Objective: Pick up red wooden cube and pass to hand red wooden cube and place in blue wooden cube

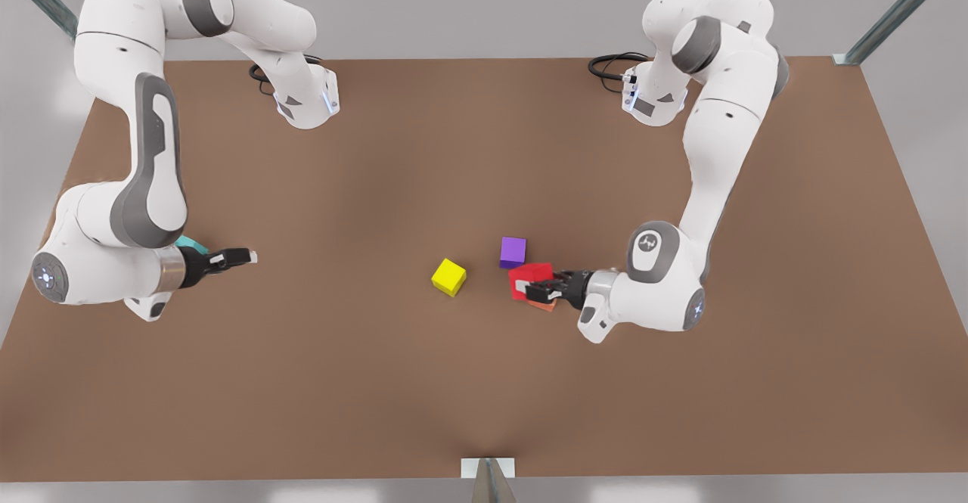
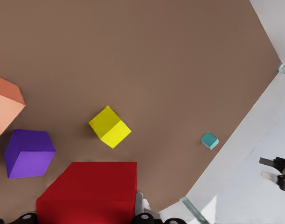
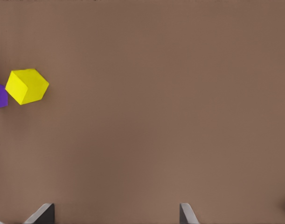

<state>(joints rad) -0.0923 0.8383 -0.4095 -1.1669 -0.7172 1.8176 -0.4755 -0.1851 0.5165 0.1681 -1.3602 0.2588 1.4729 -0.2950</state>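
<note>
Two grippers face each other across my table [image 1: 378, 382]. Nearest the camera, the left gripper [image 1: 538, 291] pinches the red wooden cube [image 1: 528, 277], with an orange cube [image 1: 542, 305] under it. Yellow cube [image 1: 449, 277] and purple cube [image 1: 513, 252] sit close by. Farther off, the right gripper [image 1: 251, 257] waits with fingers spread, the blue wooden cube [image 1: 192, 246] beside its wrist.
</note>
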